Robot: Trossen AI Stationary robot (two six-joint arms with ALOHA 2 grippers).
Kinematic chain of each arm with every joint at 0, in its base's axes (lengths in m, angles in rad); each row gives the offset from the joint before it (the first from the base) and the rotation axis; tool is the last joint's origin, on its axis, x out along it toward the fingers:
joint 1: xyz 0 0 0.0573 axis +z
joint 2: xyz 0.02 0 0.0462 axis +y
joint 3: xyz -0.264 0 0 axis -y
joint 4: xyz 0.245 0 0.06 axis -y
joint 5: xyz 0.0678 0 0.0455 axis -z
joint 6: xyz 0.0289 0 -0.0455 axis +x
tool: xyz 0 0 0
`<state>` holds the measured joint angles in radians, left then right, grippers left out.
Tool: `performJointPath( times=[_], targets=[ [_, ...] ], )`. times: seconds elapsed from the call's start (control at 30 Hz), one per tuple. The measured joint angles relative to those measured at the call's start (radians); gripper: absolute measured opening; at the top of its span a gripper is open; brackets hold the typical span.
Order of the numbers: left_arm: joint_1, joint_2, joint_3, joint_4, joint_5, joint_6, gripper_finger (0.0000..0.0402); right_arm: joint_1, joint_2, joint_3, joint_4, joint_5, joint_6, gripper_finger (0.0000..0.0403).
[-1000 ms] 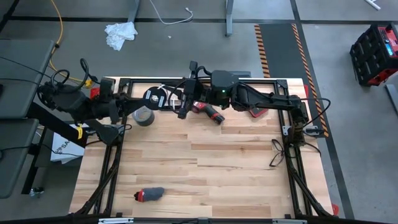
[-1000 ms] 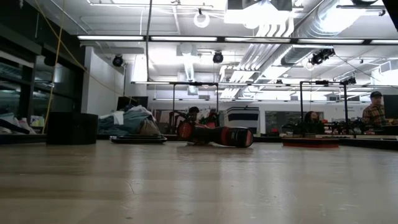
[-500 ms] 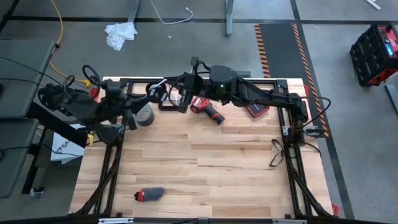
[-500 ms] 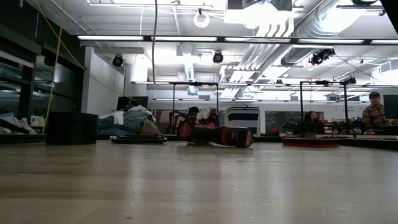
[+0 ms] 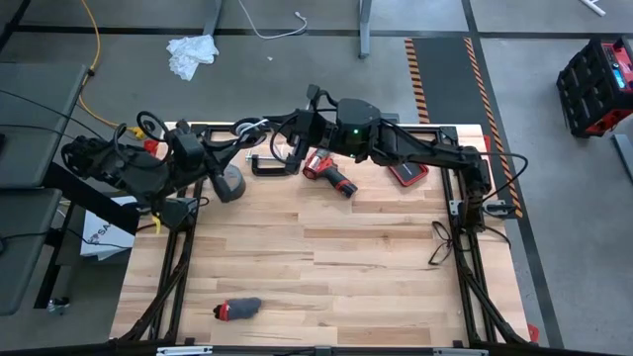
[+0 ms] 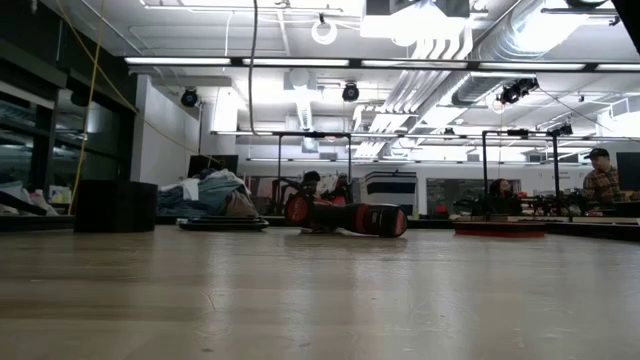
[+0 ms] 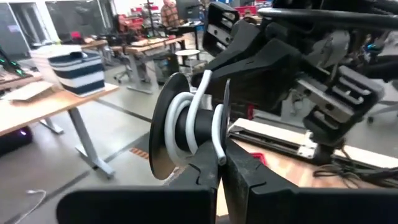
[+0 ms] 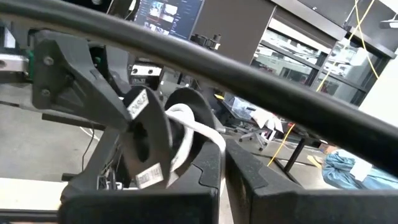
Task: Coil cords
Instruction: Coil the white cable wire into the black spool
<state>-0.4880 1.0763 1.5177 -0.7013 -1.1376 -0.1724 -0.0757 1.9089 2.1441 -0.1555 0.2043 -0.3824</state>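
Both arms meet above the far edge of the surface [image 5: 326,247], toward its far-left corner, and the cords [image 7: 200,111] sit between them: a thin white cable wound in a few turns around the hub of a small black disc [image 7: 166,127], held up in the air rather than resting on the wood. The left end effector [image 7: 219,163] is closed on the rim of the disc, and the right end effector [image 8: 222,157] is closed on the white cable at the disc's other side, so the two hold one small bundle from opposite sides. The main risk is that the turns are loose; one strand already bows out from the hub, and a slack pull could let a loop slide off the disc's edge and undo the coil. If the two arms move apart unevenly, the cable could tighten and jerk out of one closed grip, dropping the disc toward the roll of tape [image 5: 228,184] or the clamp [image 5: 267,165] below. The fingers also stand very near each other, so a small misjudged move could knock them together.
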Motion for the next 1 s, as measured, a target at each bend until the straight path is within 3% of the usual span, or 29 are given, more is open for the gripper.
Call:
performJointPath(
  times=[0.4, 1.0],
  targets=[
    [0.019, 0.01, 0.0, 0.114, 0.045, 0.124, 0.0, -0.018, -0.008, 0.004, -0.084, -0.029, 0.12, 0.0003],
    [0.017, 0.008, 0.001, 0.158, 0.039, 0.202, 0.0, -0.027, -0.011, 0.004, -0.164, -0.031, 0.277, 0.0062]
  ],
)
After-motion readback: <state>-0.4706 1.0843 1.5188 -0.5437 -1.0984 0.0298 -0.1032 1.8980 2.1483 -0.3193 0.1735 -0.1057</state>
